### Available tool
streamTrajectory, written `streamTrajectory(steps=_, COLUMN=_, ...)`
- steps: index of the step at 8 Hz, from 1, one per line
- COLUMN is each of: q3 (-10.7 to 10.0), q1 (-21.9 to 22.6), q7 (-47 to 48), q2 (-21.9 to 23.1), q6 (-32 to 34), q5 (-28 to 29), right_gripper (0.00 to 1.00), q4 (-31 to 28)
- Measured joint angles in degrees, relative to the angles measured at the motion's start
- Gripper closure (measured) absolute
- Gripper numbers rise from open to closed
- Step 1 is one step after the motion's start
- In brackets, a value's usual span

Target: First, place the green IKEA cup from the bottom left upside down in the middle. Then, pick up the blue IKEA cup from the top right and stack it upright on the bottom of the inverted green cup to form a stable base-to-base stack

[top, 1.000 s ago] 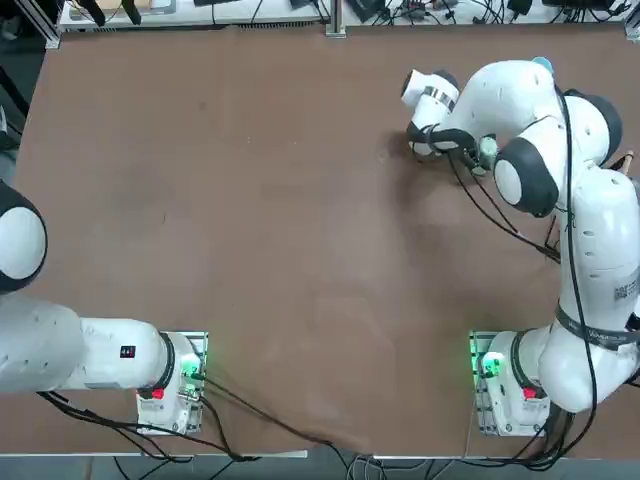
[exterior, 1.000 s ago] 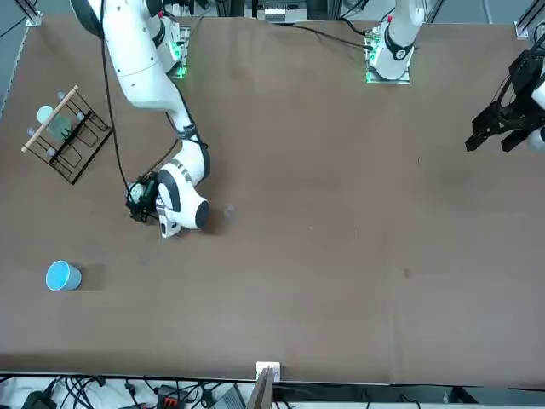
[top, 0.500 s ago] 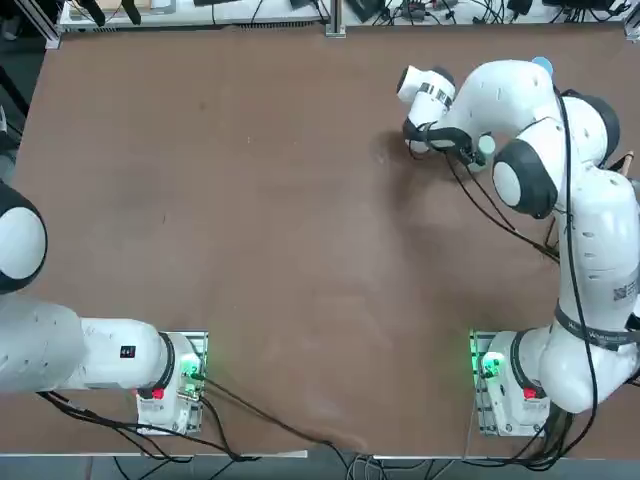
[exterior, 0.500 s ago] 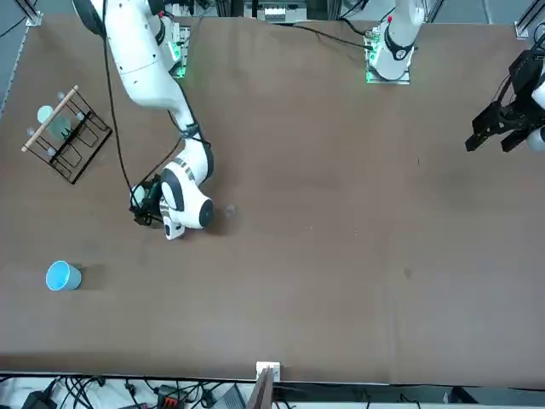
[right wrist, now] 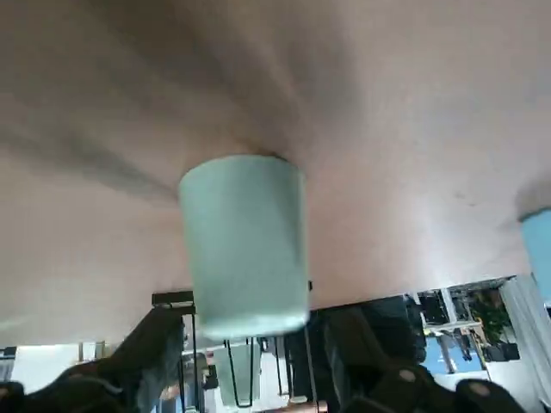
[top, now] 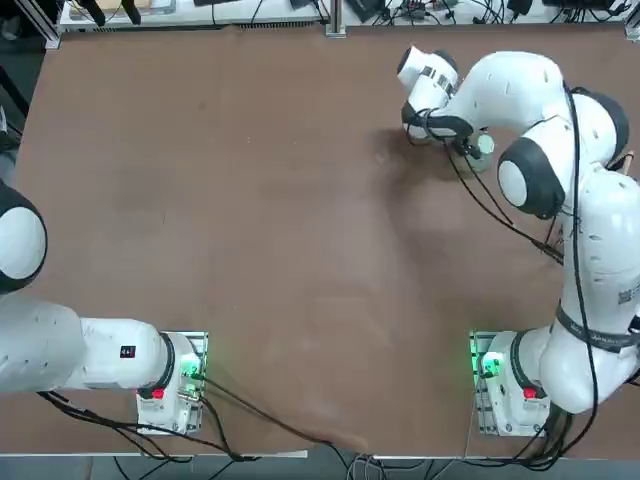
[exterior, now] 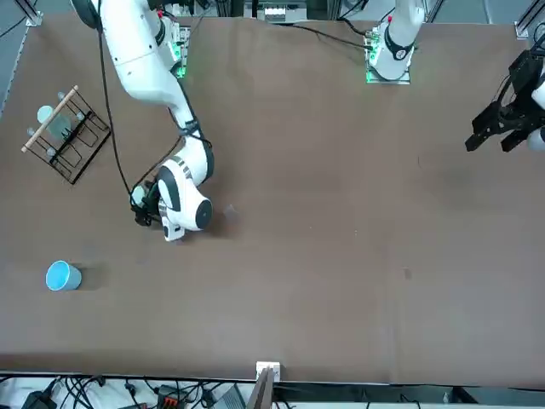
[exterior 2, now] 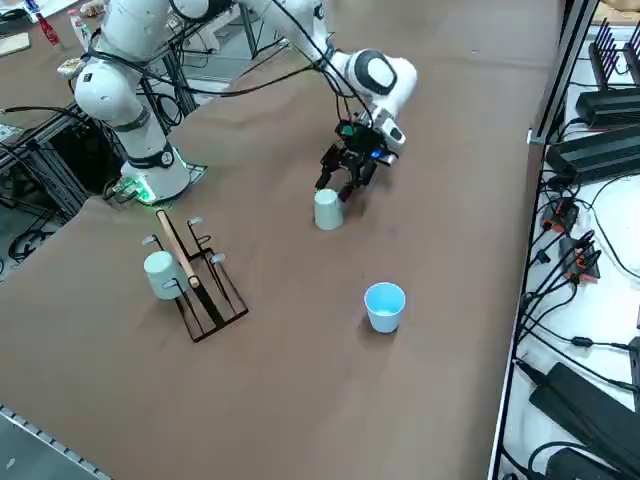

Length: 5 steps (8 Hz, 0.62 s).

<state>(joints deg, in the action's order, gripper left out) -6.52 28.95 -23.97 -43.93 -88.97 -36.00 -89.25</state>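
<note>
At the upper centre of the right side view, the two fingers of the right gripper [exterior 2: 335, 187] stand apart and point down at the green cup [exterior 2: 328, 210]; their wide spacing leaves room for its body, and no clamping is evident. In the wrist view, the cup's body lies between the lines of the fingers, its narrower end towards them. The cup stands inverted on the tabletop [exterior 2: 290, 400], its base uppermost, presumably so that this flat face can serve as the seat for a second cup. Whether a fingertip touches its side cannot be told.

Farther outward, near the centre of the same view, the blue cup [exterior 2: 384, 307] stands upright, mouth open upwards, well apart from the fingers; this is the attitude required for base-to-base stacking. Left of centre, a wire rack [exterior 2: 176, 246] bears another pale green cup [exterior 2: 162, 274], apparently a spare. The green cup appears placed; the next step is probably to clear it without tipping it, then fetch the blue one.
</note>
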Motion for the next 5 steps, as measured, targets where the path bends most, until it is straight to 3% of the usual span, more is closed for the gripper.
streamTrajectory(steps=3, q3=-0.53, q1=-0.65, q7=-0.02, q2=3.34, q6=1.74, q5=6.01, right_gripper=0.0, q4=7.29)
streamTrajectory(steps=5, q3=-1.05, q1=-4.63, q7=-0.04, q2=4.24, q6=2.06, q5=10.97, right_gripper=0.0, q4=12.89)
